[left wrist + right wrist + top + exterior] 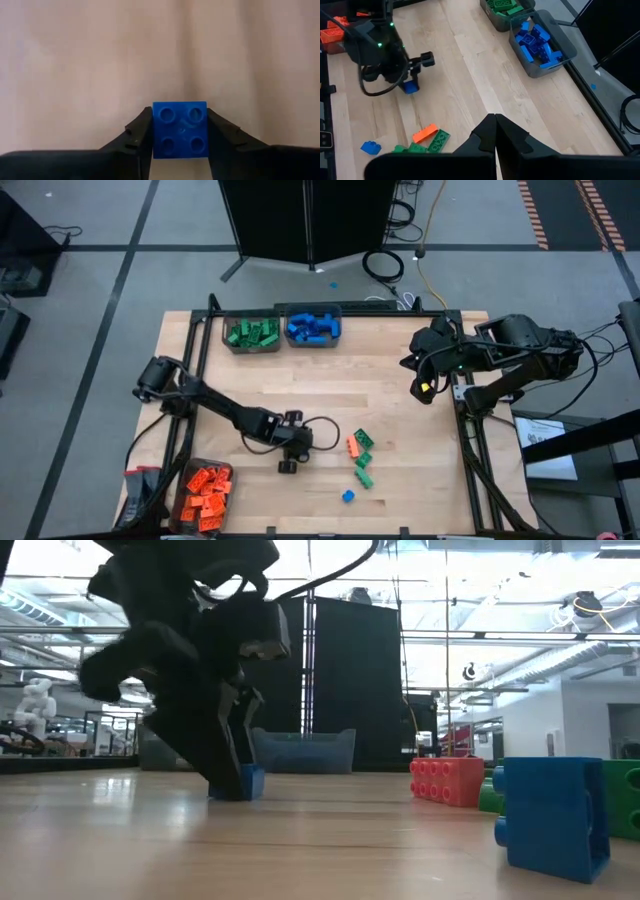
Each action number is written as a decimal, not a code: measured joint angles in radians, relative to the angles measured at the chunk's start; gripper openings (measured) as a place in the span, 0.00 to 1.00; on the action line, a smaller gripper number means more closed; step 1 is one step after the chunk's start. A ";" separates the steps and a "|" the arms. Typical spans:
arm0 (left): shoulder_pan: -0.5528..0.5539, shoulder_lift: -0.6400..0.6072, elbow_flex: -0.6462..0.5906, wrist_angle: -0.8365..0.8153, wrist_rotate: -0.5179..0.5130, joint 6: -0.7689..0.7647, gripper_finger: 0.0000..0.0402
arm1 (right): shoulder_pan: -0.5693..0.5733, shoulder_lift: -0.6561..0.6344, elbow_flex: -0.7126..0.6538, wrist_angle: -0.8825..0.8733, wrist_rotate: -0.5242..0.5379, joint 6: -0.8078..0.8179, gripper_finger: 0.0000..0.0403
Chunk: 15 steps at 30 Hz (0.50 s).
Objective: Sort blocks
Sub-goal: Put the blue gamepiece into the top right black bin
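One blue block (179, 129) sits between your left gripper (179, 137) fingers on the table (100, 60).
They look pressed against both sides; your right gripper (495, 131) waits shut.

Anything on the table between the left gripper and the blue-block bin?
Nothing: in the high view only bare wood lies between the left gripper, closed around a blue block, and the bin of blue blocks.

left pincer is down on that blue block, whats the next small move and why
Probably finish closing, then lift straight up. The left pincer has a finger against each side of the blue block, which sits on the table, so the grip looks nearly made. The blue bin is at the far edge.
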 joint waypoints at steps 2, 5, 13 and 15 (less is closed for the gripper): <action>0.024 -0.013 0.005 -0.028 -0.038 0.035 0.31 | 0.000 0.000 0.000 0.000 0.000 0.001 0.00; 0.083 -0.029 0.005 -0.032 -0.101 0.060 0.31 | 0.000 0.000 0.000 0.000 0.000 0.003 0.00; 0.317 -0.071 0.009 0.071 -0.187 0.053 0.31 | 0.000 0.000 0.000 0.007 0.005 0.023 0.00; 0.379 -0.081 0.022 0.111 -0.195 0.053 0.31 | 0.000 0.000 0.000 0.010 0.006 0.030 0.00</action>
